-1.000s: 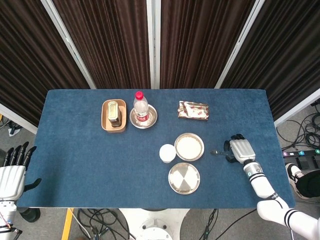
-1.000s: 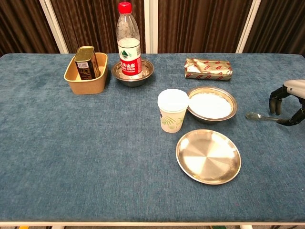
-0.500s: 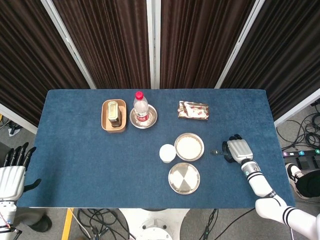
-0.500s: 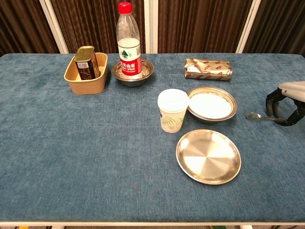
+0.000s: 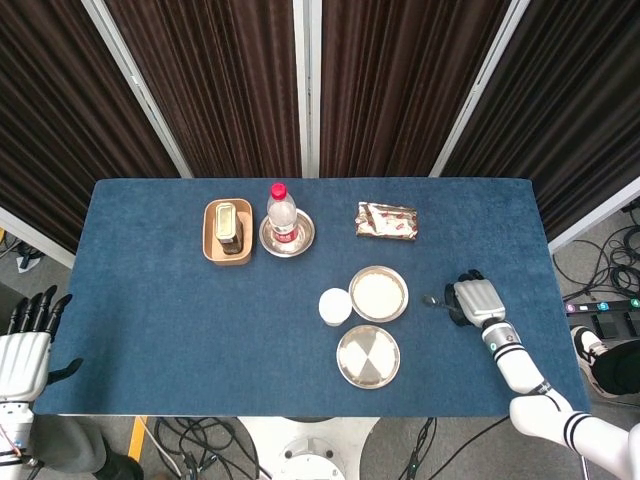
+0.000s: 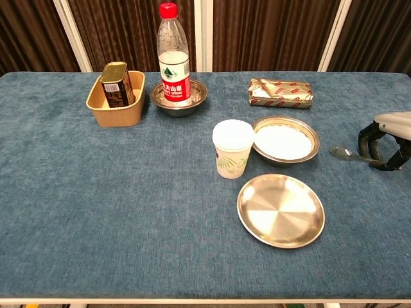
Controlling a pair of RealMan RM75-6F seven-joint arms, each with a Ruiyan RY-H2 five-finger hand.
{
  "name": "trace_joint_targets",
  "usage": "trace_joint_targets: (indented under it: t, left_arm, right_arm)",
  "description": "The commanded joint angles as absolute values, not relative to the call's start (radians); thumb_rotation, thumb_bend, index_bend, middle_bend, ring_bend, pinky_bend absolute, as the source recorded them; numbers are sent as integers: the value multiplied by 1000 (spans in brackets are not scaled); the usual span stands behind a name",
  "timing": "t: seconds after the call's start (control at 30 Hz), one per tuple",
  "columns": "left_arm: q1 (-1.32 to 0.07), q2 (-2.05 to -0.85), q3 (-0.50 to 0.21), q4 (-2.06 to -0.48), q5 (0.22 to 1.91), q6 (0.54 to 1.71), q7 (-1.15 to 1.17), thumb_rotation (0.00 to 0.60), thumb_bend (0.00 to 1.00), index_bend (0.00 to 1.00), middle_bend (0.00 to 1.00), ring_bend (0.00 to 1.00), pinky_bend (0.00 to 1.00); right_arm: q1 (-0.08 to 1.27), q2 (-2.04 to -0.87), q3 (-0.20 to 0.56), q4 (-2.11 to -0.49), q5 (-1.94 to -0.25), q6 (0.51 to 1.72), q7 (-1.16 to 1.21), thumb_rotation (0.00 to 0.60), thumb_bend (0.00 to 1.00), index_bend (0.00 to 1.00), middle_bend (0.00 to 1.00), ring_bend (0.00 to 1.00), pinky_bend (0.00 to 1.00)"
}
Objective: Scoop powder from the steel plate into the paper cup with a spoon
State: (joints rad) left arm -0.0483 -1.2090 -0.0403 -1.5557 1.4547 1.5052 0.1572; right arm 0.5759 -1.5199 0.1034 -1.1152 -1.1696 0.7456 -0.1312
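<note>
The steel plate point(image 5: 404, 296) point(image 6: 314, 142) with white powder sits right of centre on the blue table. The white paper cup point(image 5: 335, 306) point(image 6: 232, 149) stands upright just left of it. A metal spoon point(image 5: 432, 300) point(image 6: 343, 154) lies to the plate's right, bowl toward the plate. My right hand point(image 5: 477, 300) point(image 6: 387, 136) is at the table's right side, fingers curled down around the spoon's handle; the handle's end is hidden under them. My left hand point(image 5: 27, 345) hangs off the table's left edge, fingers apart, holding nothing.
An empty steel plate point(image 5: 368, 356) point(image 6: 280, 210) lies in front of the cup and the powder plate. At the back stand a water bottle point(image 5: 283, 212) point(image 6: 173, 58) in a steel bowl, a brown paper box point(image 5: 212, 240) point(image 6: 115, 112) holding a can, and a foil packet point(image 5: 387, 221) point(image 6: 280, 92).
My right hand's fingers have curled down and closed around the spoon's handle. The spoon's bowl has stayed in about the same place. The left hand has stayed still.
</note>
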Motion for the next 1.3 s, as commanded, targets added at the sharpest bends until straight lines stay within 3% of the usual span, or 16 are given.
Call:
trace_joint_targets:
  t: [0.03,0.5,1.0,1.3]
  left_arm:
    - [-47,-1211,-39,-1553,1453,1505,155,600,135,157,105,61,55]
    - [-48,-1216,-41,-1536,1457,1505,132,600,135,157,105,61,55]
    - [-43,-1223,-41,-1536,1466,1521,135,600,136,158,105,61,55]
    - [-46,-1224,-44,-1529,1468,1521,125,600,135,157,105,61,55]
  right_arm:
    - [577,-1523,102,-1113,-1172,746,-130,600,308,493,507,191,117]
    - [587,-1472,81,-1160,-1226,763,-135,600,350,513,535,207,117]
    - [723,-1141,101,-1520,-1191,665,-375,600,353,531,549,211,118]
    - [934,-1217,71,-1514,-999,557,-663,600,361,545,552,211,118]
